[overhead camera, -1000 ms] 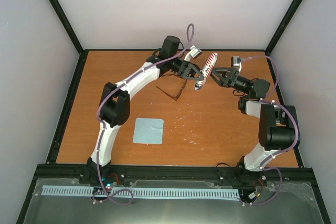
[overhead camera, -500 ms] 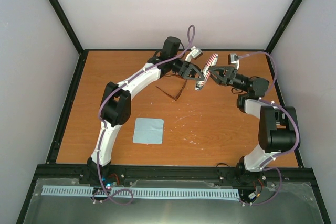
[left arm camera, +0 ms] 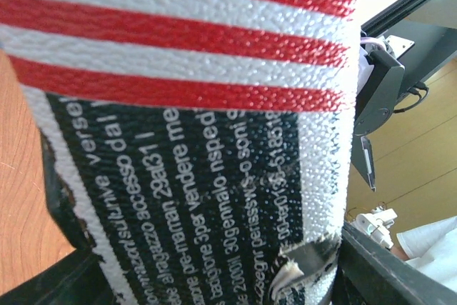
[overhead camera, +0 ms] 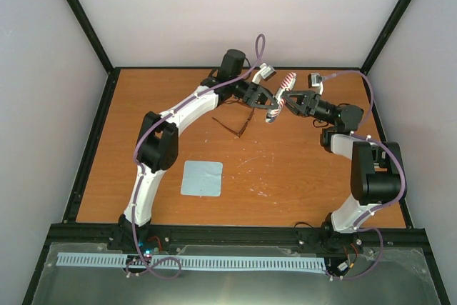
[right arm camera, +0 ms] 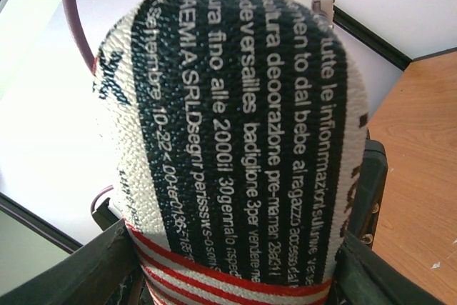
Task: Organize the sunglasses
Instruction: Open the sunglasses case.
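Clamping the flag-patterned case [overhead camera: 287, 81] from both sides, I hold it lifted above the counter [overhead camera: 300, 169], close to the middle of the far edge and tilted, with its striped end toward the far edge. My left gripper [overhead camera: 270, 106] grips the lower part of the case and my right gripper [overhead camera: 288, 99] grips it from the right-hand side. In the left wrist view the case [left arm camera: 193, 105] fills the frame, red and white stripes above a black printed panel, with one of my fingers [left arm camera: 389, 276] at the lower right. In the right wrist view the printed end of the case [right arm camera: 235, 105] sits between my fingers [right arm camera: 107, 262]. The sunglasses [overhead camera: 240, 128] lie on the counter just to the near-left of the case, temple arms unfolded, untouched by either gripper. A light blue cloth [overhead camera: 202, 178] lies flat nearer the near edge, well apart from the sunglasses.
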